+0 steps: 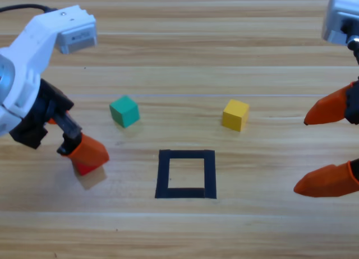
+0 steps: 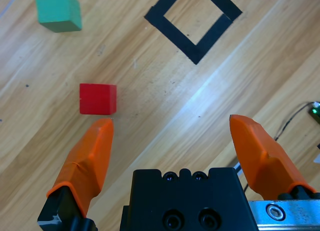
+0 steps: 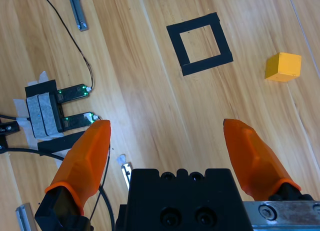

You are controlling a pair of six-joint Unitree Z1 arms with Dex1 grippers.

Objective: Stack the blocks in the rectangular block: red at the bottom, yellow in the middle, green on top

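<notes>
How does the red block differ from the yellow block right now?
The red block lies at the left end effector, just outside one fingertip; the yellow block sits alone, apart from the right end effector. Red is left of the tape rectangle, yellow upper right. Both are equal-sized cubes resting on the table, outside the rectangle.

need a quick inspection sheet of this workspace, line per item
surface: wooden table, bare wood.
job's things: red cube just past the left jaw tip, not between the jaws; green cube and yellow cube lie apart beyond the tape rectangle, which holds nothing.
clutter: nothing seen among the cubes.
grippers: left gripper open, raised near the red cube; right gripper open at the right edge, holding nothing.
cables: black cable runs to small boards with green lights.
surroundings: metal strip lies on the wood.
</notes>
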